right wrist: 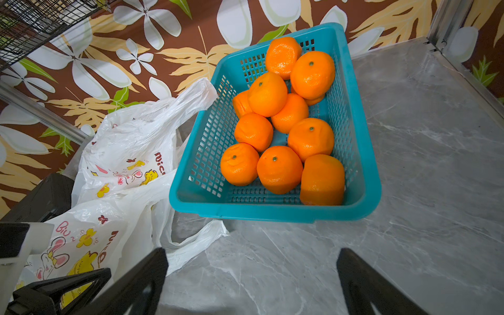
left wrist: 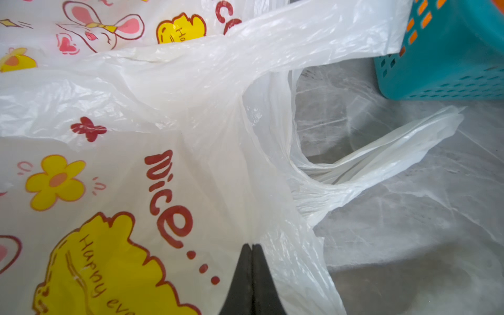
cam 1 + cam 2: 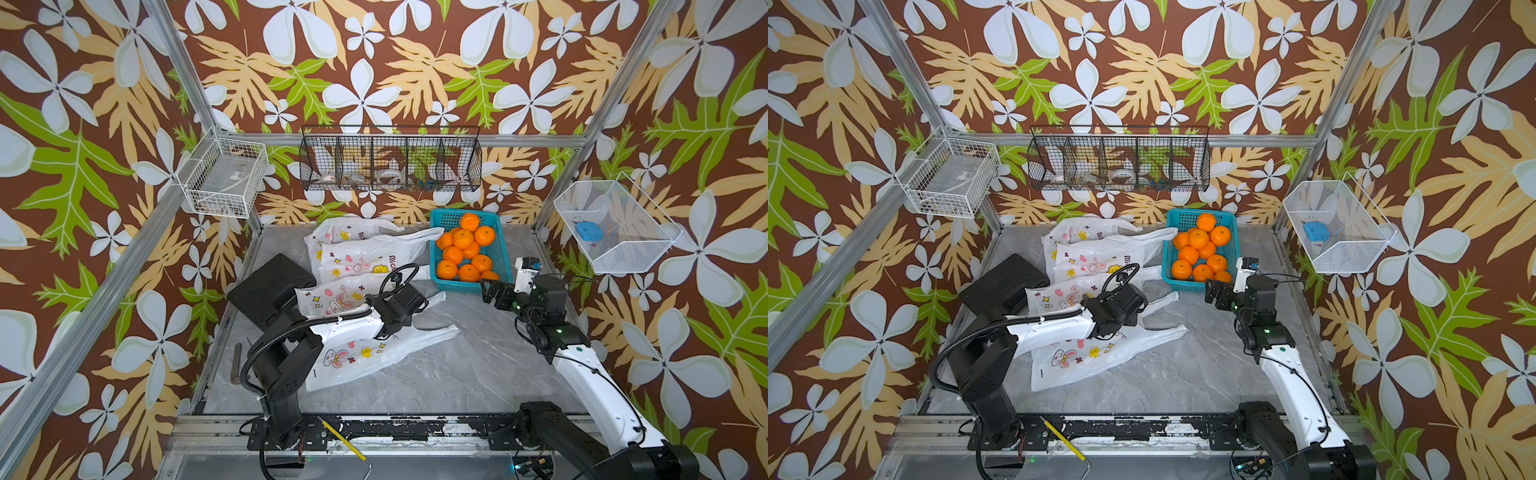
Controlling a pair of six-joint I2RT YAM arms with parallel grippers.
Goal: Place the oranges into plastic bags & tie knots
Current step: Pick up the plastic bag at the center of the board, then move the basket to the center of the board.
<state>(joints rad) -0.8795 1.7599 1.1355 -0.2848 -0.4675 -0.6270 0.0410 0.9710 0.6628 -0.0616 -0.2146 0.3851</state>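
Setting: a grey marbled table (image 3: 457,374) inside a metal frame, with walls papered in big white flowers and green leaves.
Top views, oranges: in both top views the oranges (image 3: 463,239) (image 3: 1198,239) are heaped in a teal basket (image 3: 471,286) at the far side of the table.
Top views, bags: four plastic bags (image 3: 361,253) lie flat and overlapping just left of the basket, their handles untied.
Top views, left arm: the left gripper (image 3: 409,301) is down on the bags, and its own wrist hides its tips.
Top views, right arm: the right gripper (image 3: 489,291) hovers just in front of the basket's near rim.
Left wrist, jaws: the left gripper (image 2: 252,248) has its jaws pressed together on the thin film of a printed bag (image 2: 163,191), and creases run into the tip.
Left wrist, surroundings: a handle loop (image 2: 381,152) lies on the table, with a corner of the basket (image 2: 450,68) near it.
Right wrist, jaws: the right gripper (image 1: 251,253) has its jaws spread wide and holds nothing, with bare table between them.
Right wrist, oranges: the oranges (image 1: 278,122) fill the basket (image 1: 272,212), and the plastic bags (image 1: 131,141) lie against its side.
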